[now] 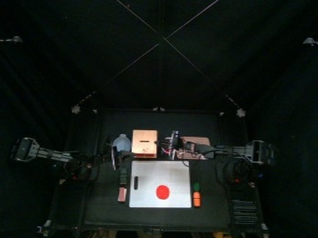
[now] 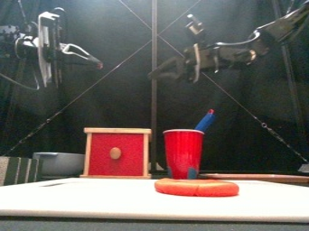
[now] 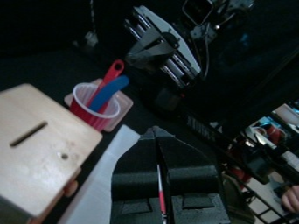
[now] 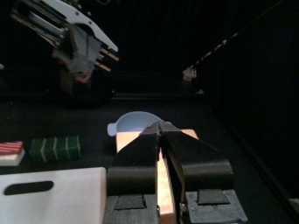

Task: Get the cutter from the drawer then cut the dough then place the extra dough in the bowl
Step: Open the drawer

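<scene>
Black jaws of the left gripper (image 3: pixel 158 133) are pressed together with nothing between them, and it hangs high over the left side of the counter (image 1: pixel 99 209). Below it, at the back, stands one blue-grey bowl (image 2: pixel 58 162). It is just left of one pale wooden box (image 2: pixel 117 152), whose red drawer front (image 2: pixel 116 153) sits flush and closed. The cutter cannot be seen anywhere.

Left of the board lie one dark green sushi roll (image 4: pixel 55 147) and one red-and-white toy (image 4: pixel 10 153), close beside each other.

One white cutting board (image 1: pixel 147 175) fills the middle of the counter, and one flat red dough disc (image 2: pixel 196 187) lies on it, whole.

Behind the board, just right of the box, stands one red cup (image 2: pixel 183 153). It holds two toy knives, one blue (image 3: pixel 112 87) and one red (image 3: pixel 114 72).

One green-and-orange toy (image 1: pixel 195 197) lies just right of the board. One pink tray (image 1: pixel 199 142) lies at the back right.

The right gripper (image 4: pixel 160 129) is raised above the right side, its jaws closed on nothing.
</scene>
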Tool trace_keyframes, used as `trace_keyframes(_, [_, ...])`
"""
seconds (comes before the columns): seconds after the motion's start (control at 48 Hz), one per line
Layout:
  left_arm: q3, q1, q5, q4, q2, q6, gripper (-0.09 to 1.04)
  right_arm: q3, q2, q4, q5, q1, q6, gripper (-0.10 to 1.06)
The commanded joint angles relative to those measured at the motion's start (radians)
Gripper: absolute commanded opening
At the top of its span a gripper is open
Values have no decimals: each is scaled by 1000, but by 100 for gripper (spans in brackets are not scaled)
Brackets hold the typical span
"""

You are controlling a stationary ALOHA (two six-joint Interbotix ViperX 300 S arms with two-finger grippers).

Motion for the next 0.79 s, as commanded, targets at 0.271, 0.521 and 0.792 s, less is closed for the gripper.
trace_keyframes(0.271, [-66,-8,-17,-87,206,-239,21,-204,218,2,-8,0,3,3])
trace_keyframes(0.521, [-77,-9,-14,-104,299,-488,41,-221,270,-2,11,2,-9,3])
trace_keyframes(0.792, [-101,-8,-14,-106,376,-698,72,-221,282,-2,91,3,-12,3])
